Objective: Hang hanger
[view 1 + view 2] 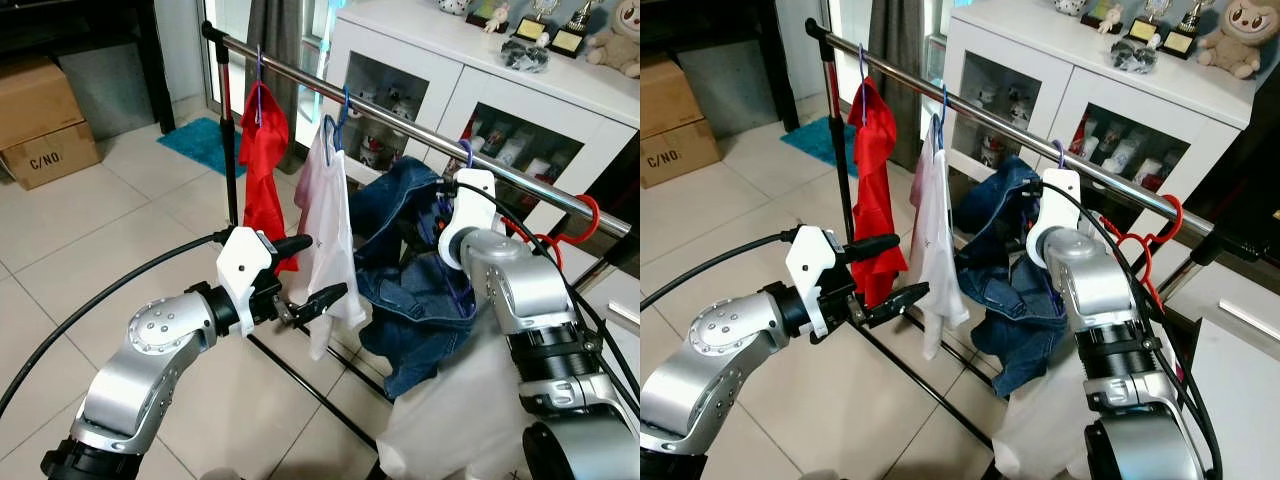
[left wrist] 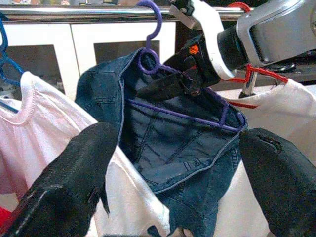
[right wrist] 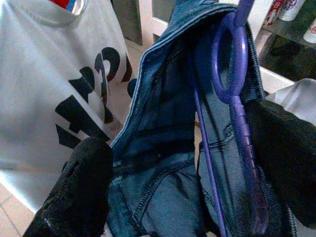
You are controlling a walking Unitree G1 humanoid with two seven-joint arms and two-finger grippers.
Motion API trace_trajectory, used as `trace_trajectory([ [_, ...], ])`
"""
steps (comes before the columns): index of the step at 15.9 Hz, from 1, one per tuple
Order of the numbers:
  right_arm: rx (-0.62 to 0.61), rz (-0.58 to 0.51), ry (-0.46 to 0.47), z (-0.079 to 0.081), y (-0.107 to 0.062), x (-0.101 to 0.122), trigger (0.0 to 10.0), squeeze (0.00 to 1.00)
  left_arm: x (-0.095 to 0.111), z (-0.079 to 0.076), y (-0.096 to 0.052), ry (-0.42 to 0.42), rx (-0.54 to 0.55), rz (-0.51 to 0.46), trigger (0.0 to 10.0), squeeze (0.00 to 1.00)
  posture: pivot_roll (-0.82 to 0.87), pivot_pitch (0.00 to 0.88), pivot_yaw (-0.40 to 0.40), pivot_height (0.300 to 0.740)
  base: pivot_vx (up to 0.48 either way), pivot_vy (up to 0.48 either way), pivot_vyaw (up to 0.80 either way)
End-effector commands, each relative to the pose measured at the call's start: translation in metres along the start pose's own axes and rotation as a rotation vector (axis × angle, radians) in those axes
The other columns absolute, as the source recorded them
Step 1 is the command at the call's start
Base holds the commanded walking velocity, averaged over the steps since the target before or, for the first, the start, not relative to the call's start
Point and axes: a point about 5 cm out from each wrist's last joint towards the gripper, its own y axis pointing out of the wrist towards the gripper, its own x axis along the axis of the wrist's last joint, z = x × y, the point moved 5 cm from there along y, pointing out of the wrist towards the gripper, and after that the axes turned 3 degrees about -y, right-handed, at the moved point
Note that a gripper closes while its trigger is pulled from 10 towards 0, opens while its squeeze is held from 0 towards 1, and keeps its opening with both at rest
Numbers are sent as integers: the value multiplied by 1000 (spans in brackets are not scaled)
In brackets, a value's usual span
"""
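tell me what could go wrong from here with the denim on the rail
The purple hanger already hooks the rail, but the denim garment sits bunched and lopsided on it, so it may slide off. The right gripper sits among its folds and could snag them when pulling out. The open left gripper hangs close to the white shirt.

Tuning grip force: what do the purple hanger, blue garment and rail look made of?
Purple hanger: likely moulded plastic, smooth, slightly glossy. Blue garment: denim, with visible weave and stitched seams. Rail: metal, probably chromed steel, given its bright mirror-like shine.
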Motion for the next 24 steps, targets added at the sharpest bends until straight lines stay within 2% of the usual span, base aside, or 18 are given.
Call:
trace_trajectory([
  [1,-20,-1,35,-8,1,3,10000,0,3,-2,4,17,-16,0,10000,0,6,0,-141,740,0,0,0],
  [4,-21,-6,68,-11,4,5,10000,0,3,0,5,18,-7,-2,10000,0,6,0,-143,740,0,0,0],
  [5,-24,-8,74,-12,6,7,5647,0,3,0,5,19,-5,-1,10000,0,4,0,-141,740,0,0,0],
  [6,-27,-11,80,-13,7,9,4039,0,3,1,5,20,-5,0,10000,0,4,0,-141,740,0,0,0],
  [8,-29,-14,92,-13,10,12,2784,0,3,1,6,21,-5,-1,10000,0,5,0,-140,740,0,0,0],
  [10,-30,-16,105,-13,12,13,2980,0,4,1,6,22,-6,-1,10000,0,6,0,-139,740,0,0,0],
  [11,-30,-18,113,-12,13,14,2588,0,4,2,7,23,-7,-1,10000,0,7,0,-139,740,0,0,0],
  [17,-41,-17,136,-11,19,15,2235,0,4,2,8,22,-8,0,10000,0,7,0,-139,740,0,0,0],
  [24,-57,-6,141,-12,22,10,1255,0,3,1,7,27,-15,8,10000,0,11,0,-136,740,0,0,0],
])
